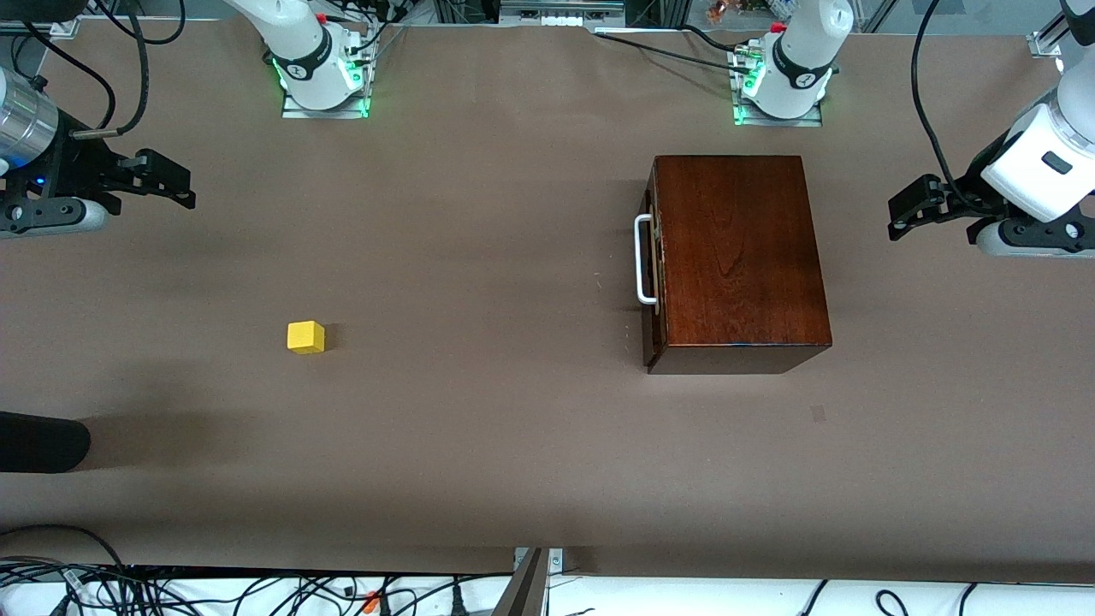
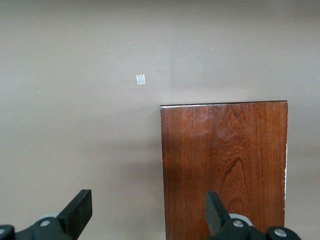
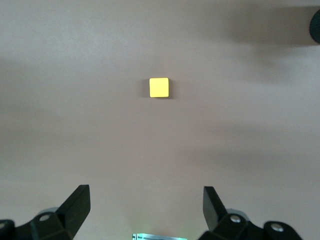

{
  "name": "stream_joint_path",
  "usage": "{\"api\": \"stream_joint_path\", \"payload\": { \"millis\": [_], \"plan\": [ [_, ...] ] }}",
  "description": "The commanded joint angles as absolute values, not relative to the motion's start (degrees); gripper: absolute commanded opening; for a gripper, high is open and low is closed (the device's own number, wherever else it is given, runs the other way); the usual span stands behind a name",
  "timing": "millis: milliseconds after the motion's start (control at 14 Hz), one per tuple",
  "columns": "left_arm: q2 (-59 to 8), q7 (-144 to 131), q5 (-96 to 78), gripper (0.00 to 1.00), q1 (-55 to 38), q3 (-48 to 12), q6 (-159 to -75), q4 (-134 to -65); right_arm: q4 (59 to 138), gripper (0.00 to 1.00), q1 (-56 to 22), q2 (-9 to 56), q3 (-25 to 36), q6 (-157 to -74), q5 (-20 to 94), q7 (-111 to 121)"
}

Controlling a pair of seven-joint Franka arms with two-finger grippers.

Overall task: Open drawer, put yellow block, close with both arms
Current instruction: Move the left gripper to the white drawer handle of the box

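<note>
The dark mahogany box point(image 1: 740, 257) stands toward the left arm's end of the table. Its drawer point(image 1: 654, 257) is closed, with the white bar handle point(image 1: 643, 261) facing the table's middle. The box top also shows in the left wrist view point(image 2: 225, 170). The yellow block point(image 1: 305, 337) lies on the table toward the right arm's end, and shows in the right wrist view point(image 3: 159, 87). My left gripper point(image 1: 896, 216) is open and empty, up in the air past the box at the left arm's end of the table. My right gripper point(image 1: 184, 186) is open and empty, high over the right arm's end of the table.
The brown table top point(image 1: 479, 428) is bare between block and box. A black rounded object point(image 1: 38, 441) juts in at the table's edge near the right arm's end. A small pale mark point(image 1: 818, 414) lies nearer the camera than the box. Cables run along the near edge.
</note>
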State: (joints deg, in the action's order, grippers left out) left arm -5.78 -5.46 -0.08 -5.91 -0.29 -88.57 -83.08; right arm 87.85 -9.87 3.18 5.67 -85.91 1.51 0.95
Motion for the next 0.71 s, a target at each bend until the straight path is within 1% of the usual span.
{"api": "stream_joint_path", "payload": {
  "millis": [0,571,643],
  "plan": [
    [-4.2,-5.2,-0.5,1.00,-5.7,-0.6,-88.9,-84.4,86.8,1.00,-9.3,3.3,5.4,-84.7,1.3,2.0],
    [-3.7,-7.1,-1.1,1.00,-6.4,-0.9,-88.0,-84.4,86.8,1.00,-9.3,3.3,5.4,-84.7,1.3,2.0],
    [-3.7,-8.3,-1.1,1.00,-6.5,-2.3,-88.2,-84.4,86.8,1.00,-9.3,3.3,5.4,-84.7,1.3,2.0]
  ]
}}
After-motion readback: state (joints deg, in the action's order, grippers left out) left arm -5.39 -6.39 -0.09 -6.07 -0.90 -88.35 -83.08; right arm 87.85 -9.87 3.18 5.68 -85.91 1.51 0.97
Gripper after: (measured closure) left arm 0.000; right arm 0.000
